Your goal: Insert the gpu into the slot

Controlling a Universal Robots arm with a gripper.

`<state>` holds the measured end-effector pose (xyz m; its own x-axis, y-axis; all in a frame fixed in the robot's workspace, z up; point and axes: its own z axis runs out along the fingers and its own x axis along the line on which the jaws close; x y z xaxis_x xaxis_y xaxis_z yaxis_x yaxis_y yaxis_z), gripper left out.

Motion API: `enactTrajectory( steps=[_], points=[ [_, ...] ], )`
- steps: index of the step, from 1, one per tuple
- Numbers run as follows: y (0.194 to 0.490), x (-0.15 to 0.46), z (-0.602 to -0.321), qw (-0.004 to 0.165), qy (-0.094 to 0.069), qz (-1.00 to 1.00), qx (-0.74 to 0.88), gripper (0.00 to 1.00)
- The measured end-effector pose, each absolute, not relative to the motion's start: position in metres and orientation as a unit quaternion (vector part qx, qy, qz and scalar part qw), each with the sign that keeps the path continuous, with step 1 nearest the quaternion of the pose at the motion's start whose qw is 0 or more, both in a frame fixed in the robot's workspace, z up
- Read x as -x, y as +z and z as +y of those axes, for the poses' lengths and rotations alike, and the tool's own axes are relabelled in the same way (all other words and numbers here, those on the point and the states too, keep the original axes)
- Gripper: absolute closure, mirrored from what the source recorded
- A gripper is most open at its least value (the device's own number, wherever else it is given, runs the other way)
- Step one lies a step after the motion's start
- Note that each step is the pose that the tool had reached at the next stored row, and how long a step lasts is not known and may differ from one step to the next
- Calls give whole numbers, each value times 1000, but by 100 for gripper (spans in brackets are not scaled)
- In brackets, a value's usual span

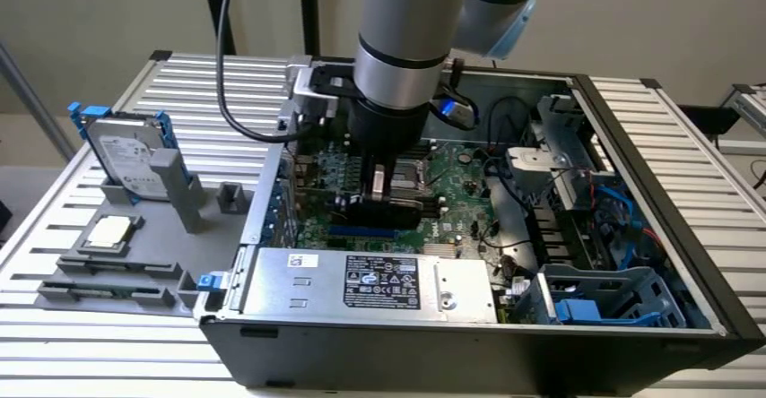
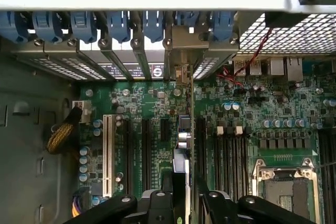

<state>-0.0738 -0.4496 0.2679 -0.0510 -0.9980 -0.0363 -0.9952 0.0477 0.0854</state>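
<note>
Noted tight room beside the slot [image 1: 357, 233] — black connector strips [image 2: 146, 148] close alongside it. Found fingers [image 2: 157, 207] of the gripper [image 2: 181, 208] drawn narrow, pinching the gpu [image 2: 181, 174] upright, edge-on, directly over the slot — contact with it unclear.

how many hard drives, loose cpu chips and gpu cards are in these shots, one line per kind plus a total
hard drive: 1, standing in the grey rack outside the case
cpu chip: 1, lying on that rack
gpu card: 1, held edge-on by the gripper over the motherboard
total: 3
</note>
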Motion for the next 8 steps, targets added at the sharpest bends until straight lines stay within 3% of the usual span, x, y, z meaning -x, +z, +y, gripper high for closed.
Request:
enactTrajectory(
  steps=[8],
  points=[
    [265, 73, -448, 17, -43, -718, -694, 74]
  ],
)
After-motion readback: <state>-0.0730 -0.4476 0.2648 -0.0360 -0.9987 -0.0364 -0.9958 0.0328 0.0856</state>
